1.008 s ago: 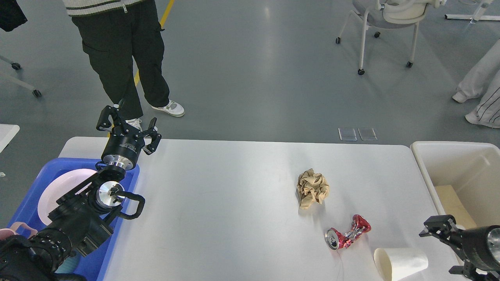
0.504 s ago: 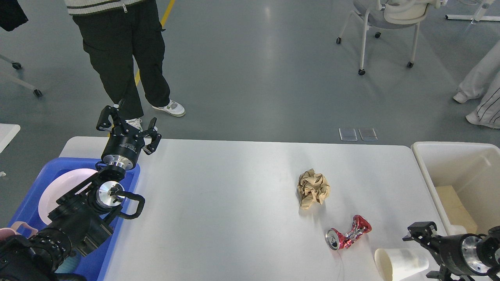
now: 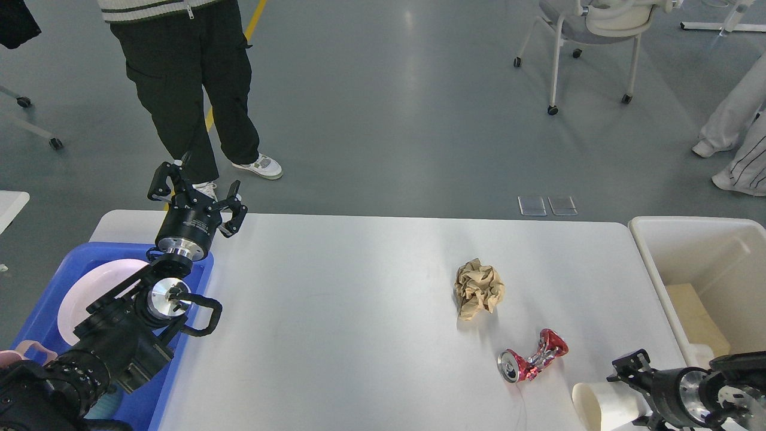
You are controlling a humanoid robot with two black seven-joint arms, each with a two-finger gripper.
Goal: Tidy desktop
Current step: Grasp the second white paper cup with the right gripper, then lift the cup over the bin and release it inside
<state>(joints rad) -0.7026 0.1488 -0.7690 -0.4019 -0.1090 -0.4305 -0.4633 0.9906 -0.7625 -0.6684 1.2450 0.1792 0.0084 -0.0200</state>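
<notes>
Grey, glossy floor [image 3: 383, 120] all around, with a yellow line running off at the far left. Filling the lower half of the view: the worktop [image 3: 335, 335], broad, white-grey, faintly shiny, corners rounded, mostly bare across its middle. Beyond the worktop's far left corner, a person in black trousers and white trainers [image 3: 191, 90]; beyond its far right, a wheeled chair [image 3: 589, 36]; further right of that, pale-clad legs [image 3: 739, 131] at the frame edge.

Butted against the worktop's right end, a cream-white bin [image 3: 664, 275] with something pale lying in its bottom. Over the worktop's left end, a blue tray [image 3: 203, 272] holding a pink plate [image 3: 90, 287].

Rising over the tray and the worktop's left edge, the left arm, black, ending in the left pincer [image 3: 194, 191] near the far left corner: fingers spread apart, gripping nothing, clear of the surface.

On the worktop's right half, a crumpled ball of brown paper [image 3: 479, 288]; nearer the front edge from it, a crushed red can [image 3: 531, 358], lying on its side, silver top turned towards the front. At the front right corner, a white paper cup [image 3: 601, 404] tipped on its side, mouth facing left.

Low at that same corner, the right pincer [image 3: 634, 383], dark and seen nearly end-on, right at the cup's base; whether spread or pressed together, and whether touching the cup, cannot tell.
</notes>
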